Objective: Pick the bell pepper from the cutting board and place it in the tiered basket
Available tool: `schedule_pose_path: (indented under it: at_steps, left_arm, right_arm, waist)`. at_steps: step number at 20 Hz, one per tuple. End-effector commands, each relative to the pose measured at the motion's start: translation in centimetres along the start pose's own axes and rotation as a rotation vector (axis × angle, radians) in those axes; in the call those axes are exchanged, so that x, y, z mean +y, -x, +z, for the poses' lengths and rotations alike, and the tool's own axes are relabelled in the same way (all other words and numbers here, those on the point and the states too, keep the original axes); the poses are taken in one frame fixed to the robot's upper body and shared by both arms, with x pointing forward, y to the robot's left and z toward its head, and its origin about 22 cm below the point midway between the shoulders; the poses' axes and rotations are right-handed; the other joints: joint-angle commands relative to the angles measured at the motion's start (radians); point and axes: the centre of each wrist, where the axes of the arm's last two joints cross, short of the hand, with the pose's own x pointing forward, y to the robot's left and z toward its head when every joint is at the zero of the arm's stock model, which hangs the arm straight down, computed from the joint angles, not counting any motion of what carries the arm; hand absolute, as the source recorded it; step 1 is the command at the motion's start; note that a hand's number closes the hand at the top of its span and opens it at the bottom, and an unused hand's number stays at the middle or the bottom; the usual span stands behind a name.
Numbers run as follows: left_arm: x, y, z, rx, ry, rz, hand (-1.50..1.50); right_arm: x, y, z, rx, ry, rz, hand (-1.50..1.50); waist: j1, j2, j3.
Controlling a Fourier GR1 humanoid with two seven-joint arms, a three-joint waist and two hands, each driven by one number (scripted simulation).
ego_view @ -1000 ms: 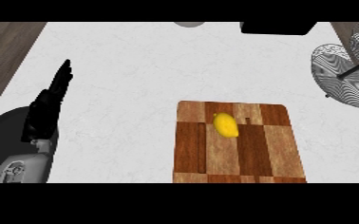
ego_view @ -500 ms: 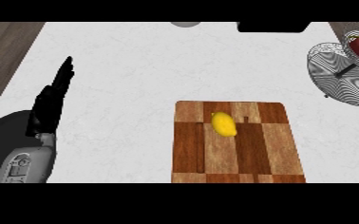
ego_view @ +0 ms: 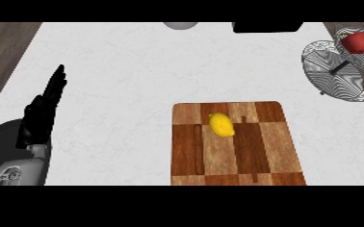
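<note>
One yellow bell pepper (ego_view: 222,125) lies on the striped wooden cutting board (ego_view: 274,149), while the black left hand (ego_view: 41,113) rests straight-fingered at left.

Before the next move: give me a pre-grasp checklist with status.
1. Target: pepper lies on the board, uncovered: ok.
2. Free hand: left hand is open at the view's left and holds nothing: ok.
3. Near side: right hand is not in view: not ok.
4. Goal: basket is in view at the right, partly cut by the edge: ok.
5. Room in the basket: a red item sits in it: cannot tell.
</note>
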Motion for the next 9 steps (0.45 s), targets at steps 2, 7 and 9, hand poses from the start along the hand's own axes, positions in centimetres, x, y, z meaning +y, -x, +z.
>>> schedule_pose_path:
  at_steps: [2, 7, 9]
  left_arm:
    - [0.9, 1.4, 1.1, 0.035, -0.037, -0.005, 0.00]
    - [0.8, 0.5, 1.3, 0.032, -0.032, 0.003, 0.00]
    - [0.2, 1.0, 1.4, 0.035, -0.066, -0.008, 0.00]
  right_arm:
    - [-0.6, 3.7, 0.6, 0.054, -0.054, -0.016, -1.50]
    - [-6.0, 7.1, 0.1, -0.032, -0.040, -0.089, -1.50]
    - [-6.8, 8.7, 1.0, -0.024, -0.058, -0.108, -1.50]
  waist:
    - [-0.039, -0.014, -0.001]
    - [-0.051, -0.014, 0.001]
    - [-0.065, -0.016, 0.000]
